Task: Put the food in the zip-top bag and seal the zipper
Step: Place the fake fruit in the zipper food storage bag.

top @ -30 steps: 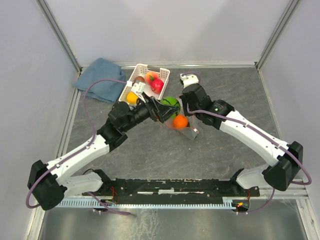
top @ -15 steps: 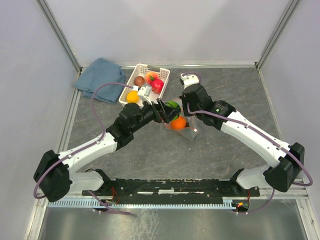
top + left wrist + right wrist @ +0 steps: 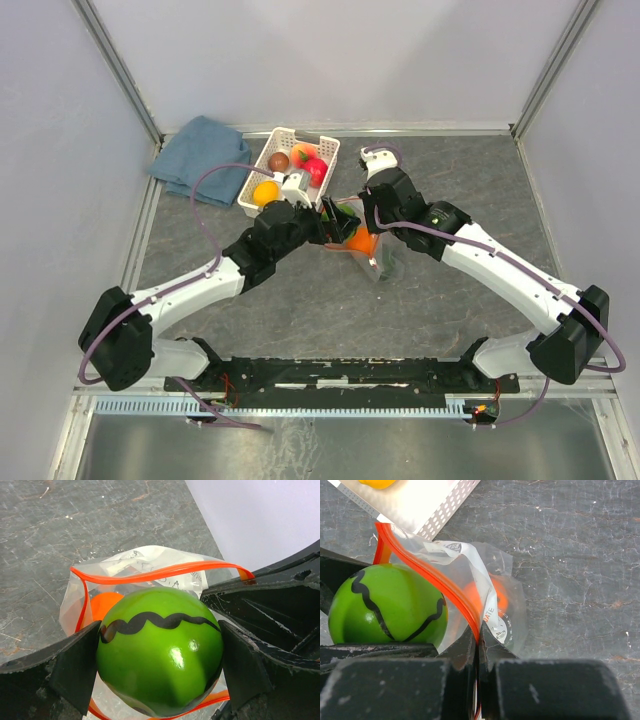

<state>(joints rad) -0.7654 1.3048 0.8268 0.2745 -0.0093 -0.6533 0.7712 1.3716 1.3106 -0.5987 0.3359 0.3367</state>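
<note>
reaching in from the left, the left gripper clasped the bright green fruit right over the open mouth of the zip-top bag. the right gripper was pinched tight on the bag's rim at the zipper. an orange fruit lay inside the bag. the white basket, with more fruit in it, sat just behind, and the blue cloth beside it.

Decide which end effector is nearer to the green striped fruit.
Left. The left end effector clamps the green fruit over the zip-top bag mouth; the right end effector pinches the zipper just beside the fruit.
</note>
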